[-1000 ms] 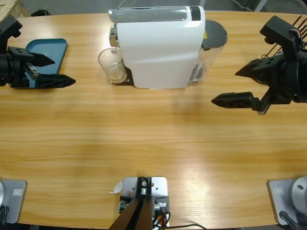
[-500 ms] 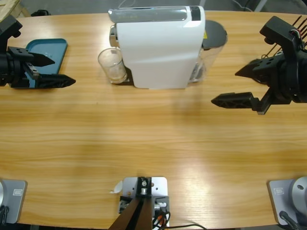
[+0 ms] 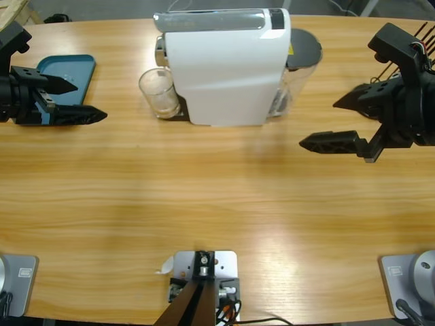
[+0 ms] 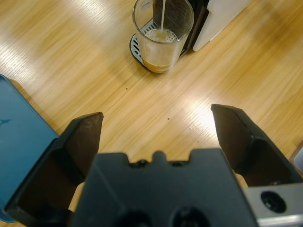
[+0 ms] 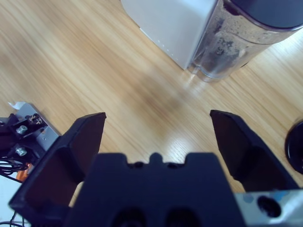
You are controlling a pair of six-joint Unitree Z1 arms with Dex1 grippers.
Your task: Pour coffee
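Wood-grain surface (image 3: pixel 217 204), light oak tone, long boards running left-right, curved far edge. Overhead light gives soft glare patches near centre-bottom and in both wrist views. Beyond far edge: thin strip of dark grey floor (image 3: pixel 102 8). No walls/windows in shot.

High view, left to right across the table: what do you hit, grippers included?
left gripper → blue tray → glass tumbler → white coffee machine → its water tank → right gripper. The tray partly overlaps the left gripper.
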